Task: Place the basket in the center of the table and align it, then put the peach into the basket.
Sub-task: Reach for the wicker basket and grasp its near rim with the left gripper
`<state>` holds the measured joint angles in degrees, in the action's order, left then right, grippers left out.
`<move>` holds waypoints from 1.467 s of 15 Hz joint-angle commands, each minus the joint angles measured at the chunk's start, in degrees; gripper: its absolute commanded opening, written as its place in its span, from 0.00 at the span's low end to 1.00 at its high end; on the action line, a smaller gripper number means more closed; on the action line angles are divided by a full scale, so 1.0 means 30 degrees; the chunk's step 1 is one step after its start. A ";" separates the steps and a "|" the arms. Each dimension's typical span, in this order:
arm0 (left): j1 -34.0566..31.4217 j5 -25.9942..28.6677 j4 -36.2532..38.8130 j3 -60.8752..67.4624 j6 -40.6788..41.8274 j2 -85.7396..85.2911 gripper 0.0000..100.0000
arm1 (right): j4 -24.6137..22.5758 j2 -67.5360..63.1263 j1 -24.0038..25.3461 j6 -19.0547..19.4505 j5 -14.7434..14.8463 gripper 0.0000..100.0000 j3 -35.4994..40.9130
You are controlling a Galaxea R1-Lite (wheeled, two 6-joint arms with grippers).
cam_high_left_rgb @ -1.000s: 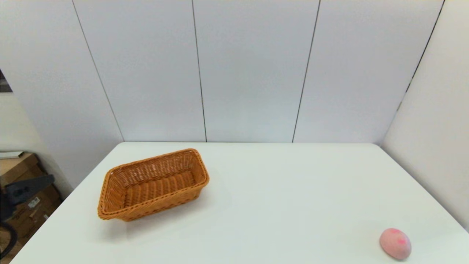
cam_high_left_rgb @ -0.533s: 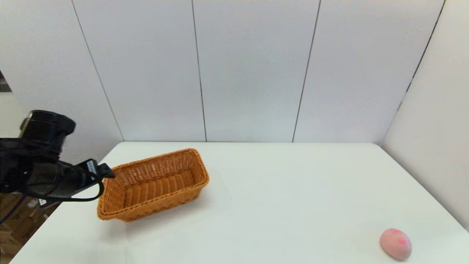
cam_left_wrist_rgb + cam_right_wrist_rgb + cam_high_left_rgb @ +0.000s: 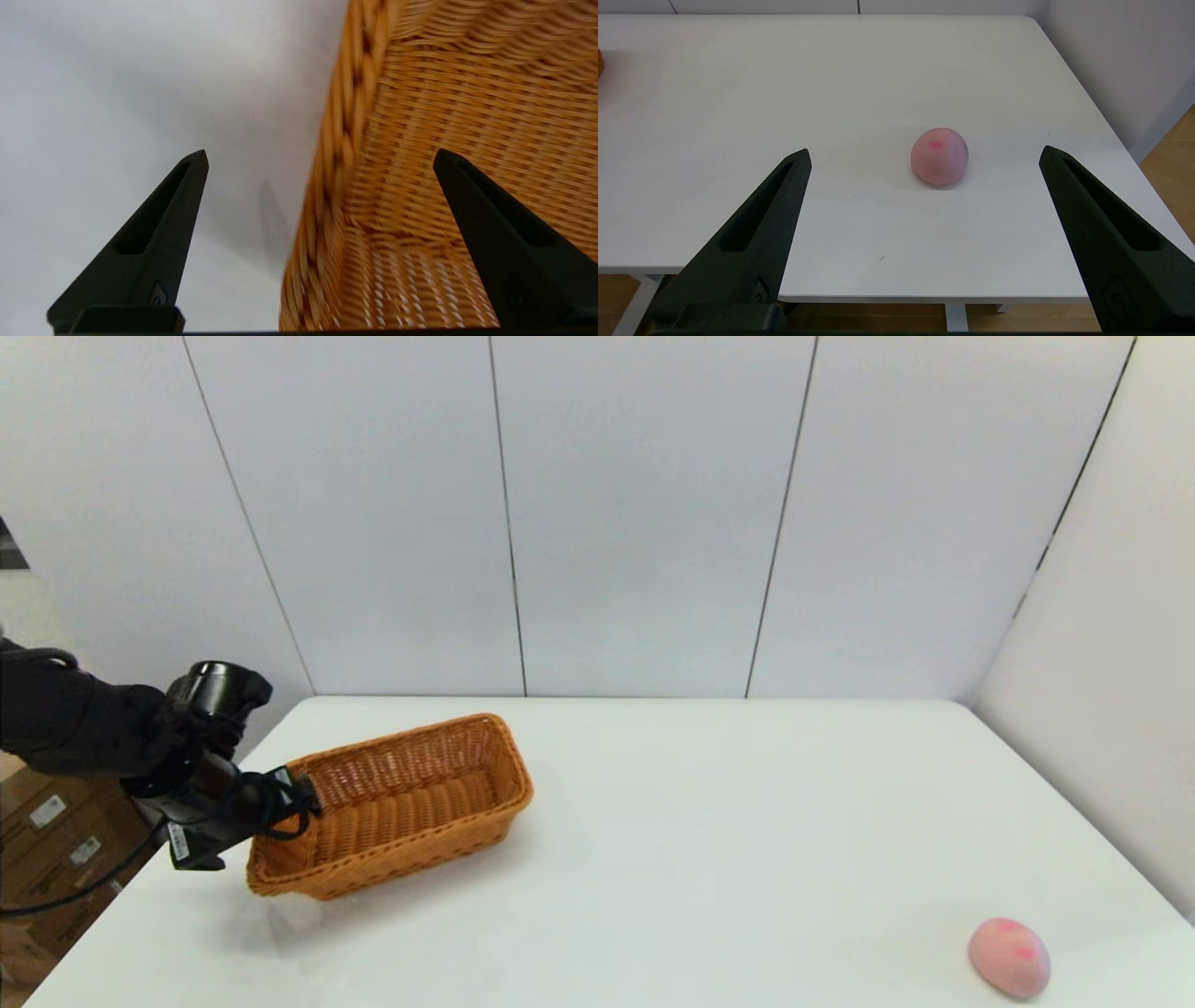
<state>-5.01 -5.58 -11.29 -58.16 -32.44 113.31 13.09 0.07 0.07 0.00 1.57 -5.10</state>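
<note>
The orange-brown wicker basket (image 3: 411,803) sits skewed on the left part of the white table (image 3: 747,821). My left gripper (image 3: 297,800) is at its left short end, open. In the left wrist view the left gripper (image 3: 321,156) straddles the braided rim of the basket (image 3: 345,126), one finger outside over the table and one inside over the weave. The pale-pink peach (image 3: 1008,958) lies near the table's front right corner. The right gripper (image 3: 925,153) is out of the head view; its wrist view shows it open, held back from the peach (image 3: 939,156) and off the table's front edge.
White wall panels stand behind and to the right of the table. Cardboard boxes (image 3: 47,840) sit on the floor left of the table. The table's front edge and right corner (image 3: 1134,186) lie close to the peach.
The left arm has come in from the left and dropped its open gripper over the basket's left rim. Basket and peach have stayed put.
</note>
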 commanded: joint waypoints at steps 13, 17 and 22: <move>-0.0410 0.2330 -0.0163 -0.1707 0.0266 0.2776 0.00 | 0.0030 0.0005 0.0005 0.0000 0.0003 1.00 -0.0001; -0.0469 0.3970 -0.0544 -0.1882 0.0208 0.2396 0.00 | 0.0030 0.0005 0.0005 0.0000 0.0003 1.00 -0.0001; -0.0586 0.6695 -0.1598 -0.2380 0.0149 0.1487 0.00 | 0.0030 0.0005 0.0005 0.0000 0.0003 1.00 -0.0001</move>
<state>-6.74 13.80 -15.37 -64.44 -31.70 119.16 13.09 0.07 0.07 0.00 1.56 -5.10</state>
